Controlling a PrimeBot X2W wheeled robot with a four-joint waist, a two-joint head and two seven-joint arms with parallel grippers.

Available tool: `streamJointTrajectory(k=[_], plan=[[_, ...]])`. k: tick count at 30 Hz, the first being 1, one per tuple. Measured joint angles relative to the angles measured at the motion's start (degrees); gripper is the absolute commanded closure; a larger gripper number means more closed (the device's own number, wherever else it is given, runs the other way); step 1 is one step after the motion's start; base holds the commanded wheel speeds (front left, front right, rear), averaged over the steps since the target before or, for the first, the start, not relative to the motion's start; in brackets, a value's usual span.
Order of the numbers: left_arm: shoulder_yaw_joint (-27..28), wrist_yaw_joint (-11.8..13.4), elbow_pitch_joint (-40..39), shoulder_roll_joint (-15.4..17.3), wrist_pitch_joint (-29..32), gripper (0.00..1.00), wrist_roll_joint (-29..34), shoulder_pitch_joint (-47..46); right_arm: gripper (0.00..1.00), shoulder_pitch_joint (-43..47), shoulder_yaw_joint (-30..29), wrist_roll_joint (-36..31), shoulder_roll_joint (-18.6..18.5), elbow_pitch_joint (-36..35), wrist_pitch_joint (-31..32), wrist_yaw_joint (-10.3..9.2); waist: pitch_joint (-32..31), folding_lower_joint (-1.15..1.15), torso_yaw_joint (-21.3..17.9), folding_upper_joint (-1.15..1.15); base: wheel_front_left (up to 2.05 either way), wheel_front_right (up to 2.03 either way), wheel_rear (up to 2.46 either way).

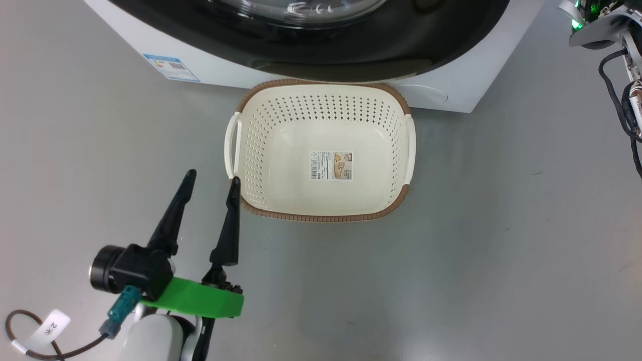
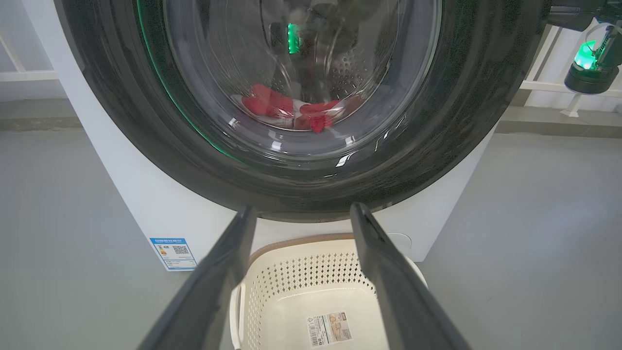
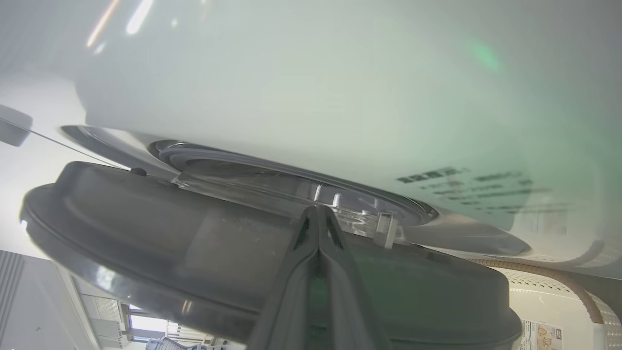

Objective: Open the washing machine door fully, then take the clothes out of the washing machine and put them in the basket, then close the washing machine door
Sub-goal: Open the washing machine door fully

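The washing machine (image 1: 451, 95) is a white box, and its door (image 1: 351, 55) has a glossy black frame. Through the door (image 2: 461, 121) glass the red clothes (image 2: 267, 103) lie in the steel drum. The cream basket (image 1: 321, 216) stands empty on the floor right in front of the machine. My left gripper (image 1: 212, 176) is open beside the basket's near left corner and holds nothing; its fingers (image 2: 384, 272) point at the door. In the right wrist view the door (image 3: 146, 233) stands slightly ajar. My right gripper (image 3: 318, 210) is shut, its fingers lying against the door's inner side near the glass bowl.
Grey floor lies open on both sides of the basket. A blue sticker (image 1: 170, 67) marks the machine's lower left front. A grey arm part with a green light (image 1: 577, 22) and black cables (image 1: 627, 110) hang at the far right. A tagged cable (image 1: 50, 326) trails by my left wrist.
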Motion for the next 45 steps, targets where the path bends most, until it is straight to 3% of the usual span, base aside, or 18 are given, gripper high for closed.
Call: streamJointTrajectory(k=[19, 45], plan=[[-1.6, 0.6, 0.6, 0.0, 0.0, 0.00, -0.5, 2.2, 1.00, 12.6, 0.2, -0.8, -0.3, -11.1, 6.2, -0.01, -6.3, 0.00, 0.4, 0.00, 0.00, 0.00, 0.00], [-1.5, 0.2, 2.2, 0.1, 0.0, 0.00, 0.4, 8.6, 1.00, 30.5, 2.8, -2.7, 4.5, -25.0, 11.5, 0.00, -13.9, 0.00, 3.1, 0.00, 0.00, 0.00, 0.00]])
